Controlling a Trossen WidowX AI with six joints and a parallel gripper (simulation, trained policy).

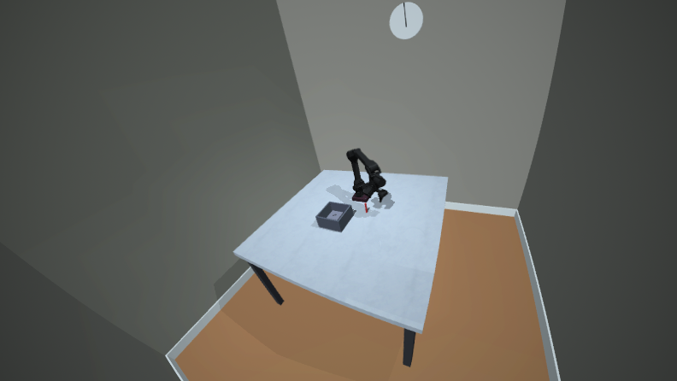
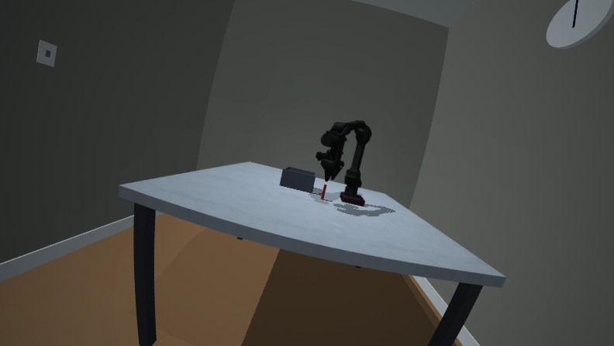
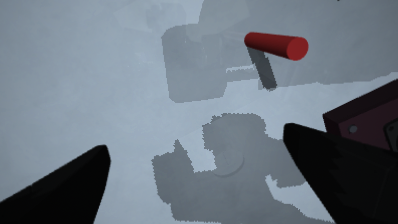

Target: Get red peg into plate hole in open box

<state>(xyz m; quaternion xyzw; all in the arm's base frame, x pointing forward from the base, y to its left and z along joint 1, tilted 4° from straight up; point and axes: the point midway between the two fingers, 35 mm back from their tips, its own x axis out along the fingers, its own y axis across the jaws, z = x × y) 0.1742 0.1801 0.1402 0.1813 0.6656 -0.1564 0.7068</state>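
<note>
Pale blue-grey, faintly mottled rectangular table on dark legs, orange-brown floor, plain grey walls, pale skirting. White round wall clock with a dark hand, at 1 o'clock in the top view, 2 o'clock in the exterior view; small pale square wall plate at 10 o'clock in the exterior one. Red cylindrical peg stands on the table, long axis near vertical, one flat round end up; it's outside the box, near it. Dark grey-blue open box sits roughly 9 o'clock of the peg in the top view, 10 o'clock in the exterior; grey plate with a dark hole at its bottom. Black parallel-jaw gripper is wide, nothing between the fingers, tips down, above table height. In the wrist view the peg lies toward 1 o'clock, beyond the fingertips.
</note>
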